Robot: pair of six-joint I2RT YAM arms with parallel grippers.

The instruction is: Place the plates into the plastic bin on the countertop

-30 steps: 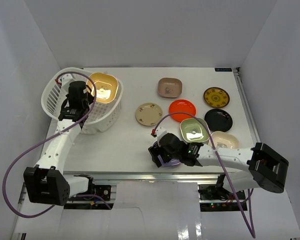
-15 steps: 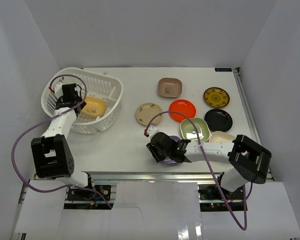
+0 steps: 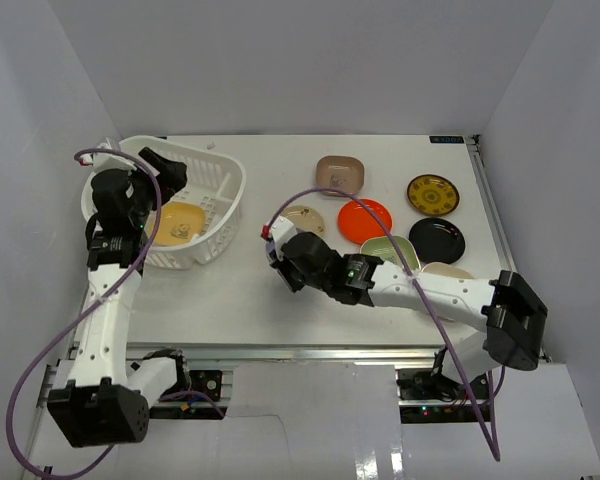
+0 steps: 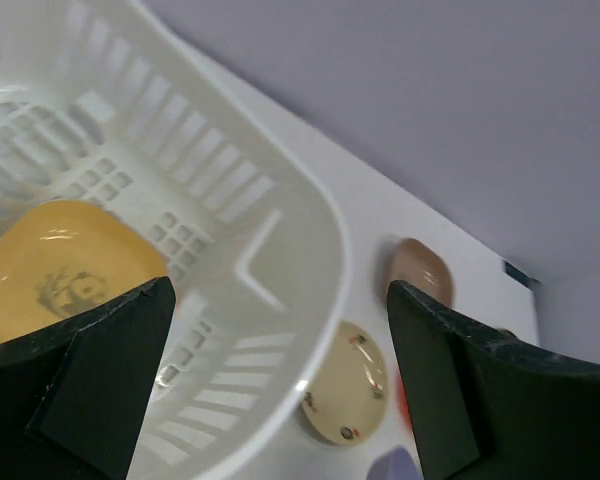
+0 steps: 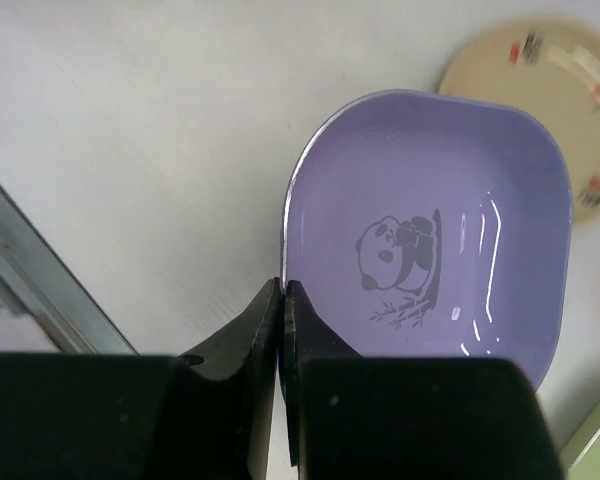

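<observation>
Surface (image 3: 230, 285): seven plates remain spread over its right half in the top view.

Bin (image 3: 220, 230): upper left of the top view. It holds one plate, the yellow plate (image 4: 60, 265), flat on the bin floor. A second ago that plate was still in the left arm's grip above the bin, so the first drop is done.

Lavender plate (image 5: 430, 250): centre of the right wrist view, pinched at its near rim. Judged next in line for the bin.

Left end effector (image 4: 280, 290): fingers spread wide, holding nothing, hanging above the middle of the bin.

Right end effector (image 5: 282, 295): was spread a second ago, now pressed together on the lavender plate's rim. It has shifted up and left in the top view, toward the bin.
</observation>
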